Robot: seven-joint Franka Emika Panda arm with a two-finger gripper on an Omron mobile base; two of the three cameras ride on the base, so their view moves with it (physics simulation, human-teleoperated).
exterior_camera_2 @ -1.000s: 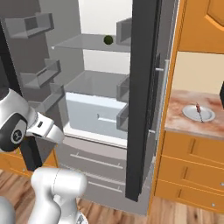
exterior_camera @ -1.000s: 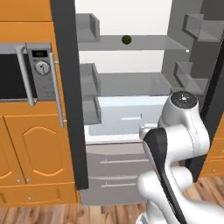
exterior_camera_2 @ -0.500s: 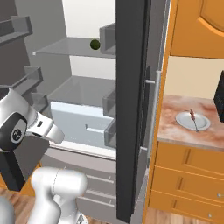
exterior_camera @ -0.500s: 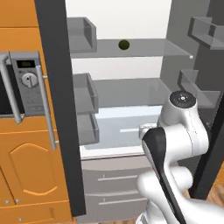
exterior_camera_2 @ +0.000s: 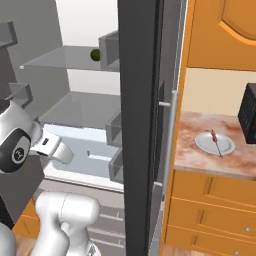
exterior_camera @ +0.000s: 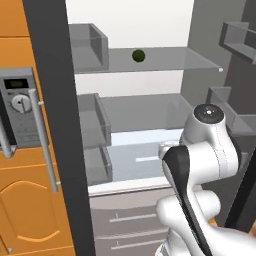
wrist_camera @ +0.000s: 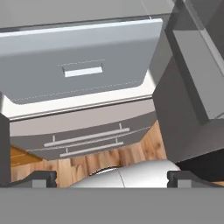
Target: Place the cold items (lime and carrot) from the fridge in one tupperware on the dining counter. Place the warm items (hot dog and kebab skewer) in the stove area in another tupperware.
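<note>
Fridge (exterior_camera: 150, 115): stands open in front of the robot, both doors swung wide; pale back wall, grey inner walls, glass shelves one above the other.
Left fridge door (exterior_camera: 52, 125): dark edge runs top to bottom in the left base view, with grey door bins on its inner side and a long metal handle on its outer face.
Right fridge door (exterior_camera_2: 142, 125): dark slab edge-on in the right base view, bins on the inner side, vertical metal handle on the side toward the counter.
Robot arm (exterior_camera: 200, 165): white with dark joints, folded low in front of the fridge's lower half.
Crisper drawer (wrist_camera: 83, 65): pale grey front with a small bar handle, below the lower glass shelf; seen from above in the hand view.
Freezer drawers (wrist_camera: 87, 142): two grey fronts with thin rail handles, under the crisper, just above the wooden floor (wrist_camera: 131, 155).
Wooden cabinets (exterior_camera_2: 215, 210): orange, to either side of the fridge; the ones on the right carry the counter.
Counter (exterior_camera_2: 200, 155): marbled brownish top, right of the fridge.
Microwave (exterior_camera: 20, 110): built into the orange cabinetry left of the fridge, dial panel showing.
Plate (exterior_camera_2: 227, 146): white, round, on the counter.
Kebab skewer (exterior_camera_2: 216, 141): lies across the plate.
Lime (exterior_camera: 138, 55): small dark green ball on the upper glass shelf, toward the back, well above the arm.
Gripper (wrist_camera: 112, 178): jaws spread wide, nothing between them; the fingertips (wrist_camera: 41, 178) sit at the far left and right of the hand view, pointing down toward the drawers and floor.
</note>
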